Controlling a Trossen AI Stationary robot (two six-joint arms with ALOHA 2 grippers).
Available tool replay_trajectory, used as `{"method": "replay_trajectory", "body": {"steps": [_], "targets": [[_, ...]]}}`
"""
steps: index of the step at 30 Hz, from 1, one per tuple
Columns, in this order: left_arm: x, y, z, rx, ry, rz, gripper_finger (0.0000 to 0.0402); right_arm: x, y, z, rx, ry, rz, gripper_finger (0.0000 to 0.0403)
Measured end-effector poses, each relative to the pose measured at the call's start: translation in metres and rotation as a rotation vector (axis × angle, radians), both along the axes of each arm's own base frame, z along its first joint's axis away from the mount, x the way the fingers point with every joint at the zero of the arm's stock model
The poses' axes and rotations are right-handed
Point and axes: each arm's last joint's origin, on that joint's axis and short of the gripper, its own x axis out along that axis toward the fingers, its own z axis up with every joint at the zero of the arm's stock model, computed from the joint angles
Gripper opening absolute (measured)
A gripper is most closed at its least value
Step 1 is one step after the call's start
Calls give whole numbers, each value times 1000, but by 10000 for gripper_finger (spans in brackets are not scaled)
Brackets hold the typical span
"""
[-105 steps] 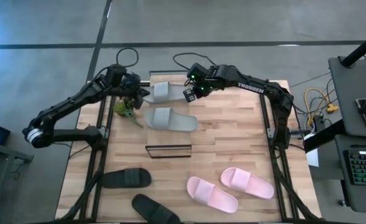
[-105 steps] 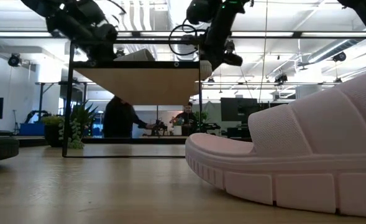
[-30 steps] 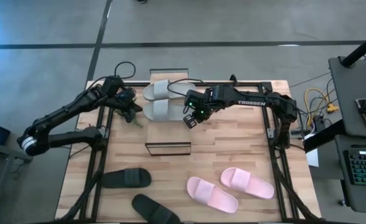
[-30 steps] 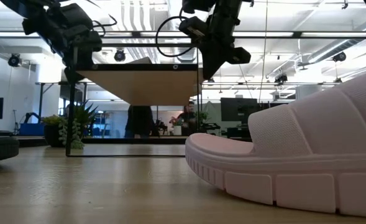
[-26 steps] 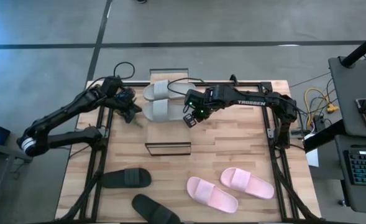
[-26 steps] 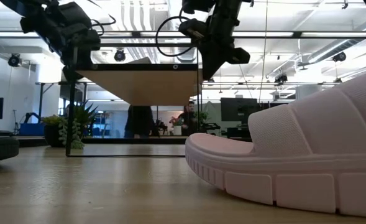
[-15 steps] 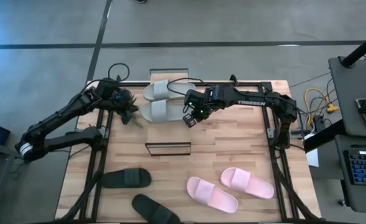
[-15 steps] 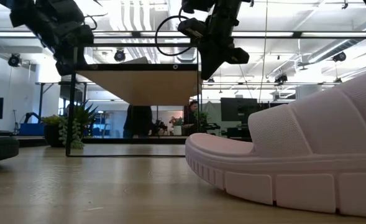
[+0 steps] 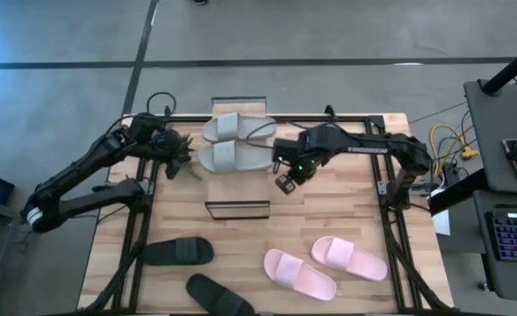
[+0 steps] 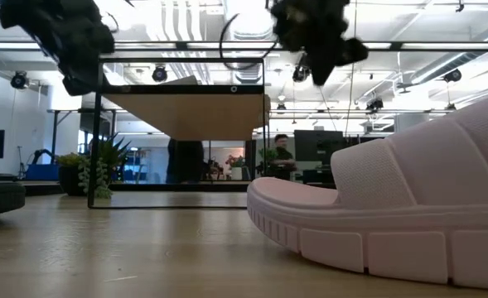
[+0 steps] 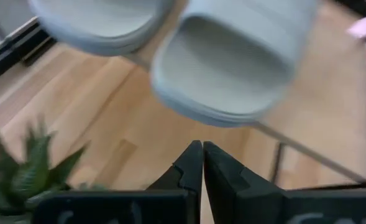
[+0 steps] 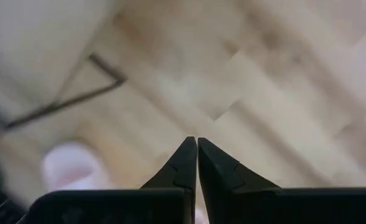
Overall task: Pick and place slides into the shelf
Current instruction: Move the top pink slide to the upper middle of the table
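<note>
Grey slides [image 9: 226, 142] two on shelf [image 9: 239, 104]; pink [image 9: 325, 264] two; black [image 9: 197, 270] two.

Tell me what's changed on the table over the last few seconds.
The second grey slide has moved along the shelf, closer to the first grey slide. Both arms have since pulled back: the right claw, shut, swung toward the table's middle, and the left claw, shut, drew away beside the plant. The pink slides and black slides stayed put.
</note>
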Motion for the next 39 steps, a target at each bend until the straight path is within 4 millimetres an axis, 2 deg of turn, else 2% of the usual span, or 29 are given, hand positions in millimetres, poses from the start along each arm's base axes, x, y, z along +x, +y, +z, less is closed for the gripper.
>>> {"method": "replay_trajectory", "body": {"steps": [5,10,16,22,25,31,39], "targets": [[-13,-14,6,4,-67,-34,0,-17,40,14,28,-17,-25,9],[-25,-26,9,-3,-138,7,0,-49,91,8,24,28,-164,9],[-32,-33,9,27,-174,2,0,-89,151,-21,90,-10,-433,20],[-30,-31,7,13,-157,6,0,-125,199,-53,142,-87,-682,84],[-27,-28,5,-1,-142,6,0,-133,212,-64,159,-36,-655,119],[-23,-25,3,-31,-123,1,0,-139,216,-77,121,8,-637,175],[-23,-25,4,-55,-135,5,0,-153,222,-89,106,68,-596,207]]}}
